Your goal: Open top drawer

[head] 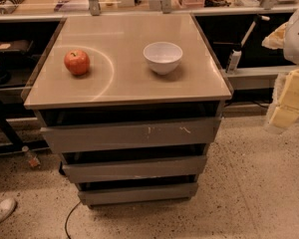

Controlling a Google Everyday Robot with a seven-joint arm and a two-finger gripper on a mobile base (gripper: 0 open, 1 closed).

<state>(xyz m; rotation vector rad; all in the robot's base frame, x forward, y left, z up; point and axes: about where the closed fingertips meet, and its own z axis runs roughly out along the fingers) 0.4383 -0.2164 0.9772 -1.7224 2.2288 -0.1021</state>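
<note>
The top drawer (132,135) was seen at the near face of a grey cabinet (50,133), directly under the pale countertop (124,86), with two narrower drawer fronts (134,169) stacked below it. Its flat front was marked by small pale scratches (184,130) right of centre, and it was judged to be shut or nearly so, not yet drawn out. The gripper (285,114) was seen at the far right of the scene, off the cabinet's right side and well apart from the drawer; whether it was spread or closed could not be told. No handle was visible, so the dark gap (129,114) between the countertop and the drawer's upper edge was judged the only place where a hold could be had. The step would be done best if the gripper were brought round to the near side, levelled with that gap, and set over the upper edge close to the middle, since a pull made well off centre would probably skew the drawer and bind it. The pull was best kept straight toward the near side, slow and level. An apple (76,62) and a white bowl (162,57) stood on the countertop, so any jerk that shook the cabinet was to be avoided, the apple being likely to roll.
</note>
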